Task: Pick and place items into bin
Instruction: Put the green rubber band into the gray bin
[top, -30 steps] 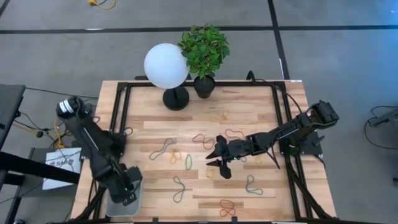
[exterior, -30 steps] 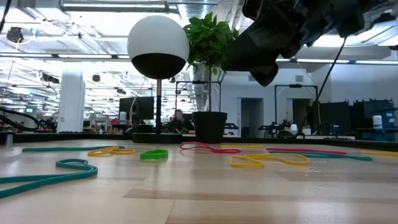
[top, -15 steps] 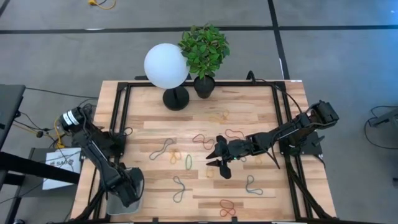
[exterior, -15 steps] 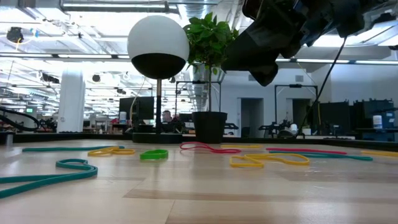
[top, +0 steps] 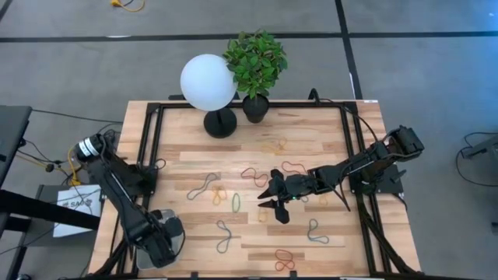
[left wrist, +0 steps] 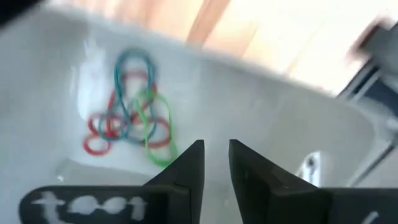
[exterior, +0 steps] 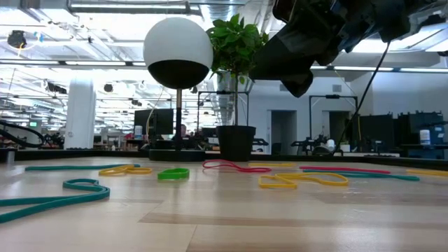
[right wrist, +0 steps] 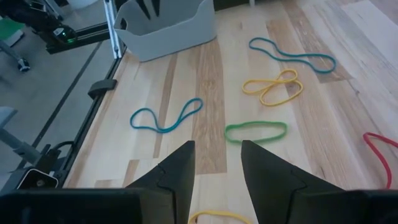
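Note:
Rubber bands lie flat across the wooden table: teal [top: 201, 187], yellow [top: 219, 194], green [top: 236, 202], teal [top: 224, 236], red [top: 253, 175] and orange [top: 284, 259]. The pale bin [top: 140, 255] sits at the near left corner. Red, teal and green bands [left wrist: 130, 109] lie tangled on its floor. My left gripper [top: 162, 243] [left wrist: 216, 163] hangs over the bin's inside, open by a narrow gap and empty. My right gripper [top: 272, 200] [right wrist: 214, 163] hovers open above mid-table, with the green band [right wrist: 255, 132] just ahead of its fingers.
A white globe lamp [top: 208, 82] and a potted plant [top: 256, 62] stand at the far edge. A black frame [top: 152, 140] runs along the left, right and far edges of the table. More bands lie right of centre, such as a teal one [top: 315, 232].
My left arm has swung a little toward the near edge, and its gripper now covers more of the bin. The right arm and the bands on the table have kept still.

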Robot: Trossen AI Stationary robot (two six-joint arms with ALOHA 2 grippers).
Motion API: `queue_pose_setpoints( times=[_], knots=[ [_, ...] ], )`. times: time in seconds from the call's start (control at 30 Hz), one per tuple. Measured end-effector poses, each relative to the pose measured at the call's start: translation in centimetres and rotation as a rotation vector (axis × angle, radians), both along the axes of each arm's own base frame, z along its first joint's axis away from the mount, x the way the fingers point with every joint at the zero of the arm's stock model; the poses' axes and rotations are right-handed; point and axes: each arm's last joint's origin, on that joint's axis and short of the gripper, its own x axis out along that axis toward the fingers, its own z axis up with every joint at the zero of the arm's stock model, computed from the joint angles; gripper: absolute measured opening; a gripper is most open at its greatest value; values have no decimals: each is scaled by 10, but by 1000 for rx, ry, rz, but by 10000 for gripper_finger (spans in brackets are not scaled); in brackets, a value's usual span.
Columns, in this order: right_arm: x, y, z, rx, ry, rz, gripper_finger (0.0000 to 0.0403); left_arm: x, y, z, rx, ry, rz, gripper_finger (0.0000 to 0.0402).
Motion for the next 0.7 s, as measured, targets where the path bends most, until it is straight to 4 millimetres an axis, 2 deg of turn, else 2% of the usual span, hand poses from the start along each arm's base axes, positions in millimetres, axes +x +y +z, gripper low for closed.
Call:
queue_pose_setpoints(
  times=[0.1,0.2,0.4,0.53,0.7],
  knots=[
    [0,0,0,0,0,0,124,10,1,22,64,-101,-28,59],
    [0,0,0,0,0,0,124,21,3,45,180,-277,-86,56],
    [0,0,0,0,0,0,124,46,16,77,583,-710,-133,55],
    [0,0,0,0,0,0,124,59,29,80,696,-758,-79,55],
    [0,0,0,0,0,0,124,85,46,57,577,-663,-6,55]
  ],
)
